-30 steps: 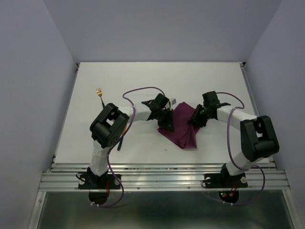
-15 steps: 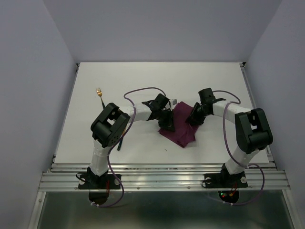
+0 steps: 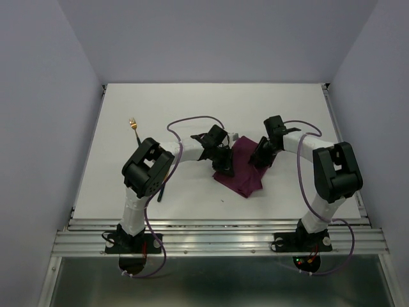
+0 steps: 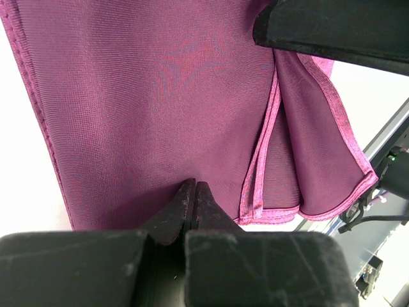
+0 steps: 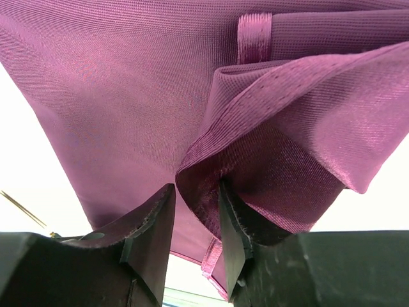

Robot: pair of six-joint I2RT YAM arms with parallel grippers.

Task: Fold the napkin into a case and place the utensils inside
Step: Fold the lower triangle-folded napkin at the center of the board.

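The napkin lies in the middle of the table between the two grippers. It is a plum-purple cloth doubled over itself into a rough, slanted patch, with its near corner pointing toward the arm bases. It is layered but loose. The left wrist view shows a broad smooth upper layer, and to its right a hemmed flap overlaps it and curls up at the near end, leaving a narrow gap between the layers. No cutlery shows in that gap.

The right gripper stands at the napkin's right edge. Its two fingers are partly open around a raised fold of the cloth, and the hem bunches up between the pads. The left gripper is at the napkin's left edge with its fingers pressed fully together and their tips down on the top layer.

Both utensils lie on the bare table well to the left of the cloth. The fork is far and left, with its gold head pointing away from the arms. Nearer, beside the left arm's elbow, is a slim dark handle that is probably the knife. Its other end is hidden under the arm.
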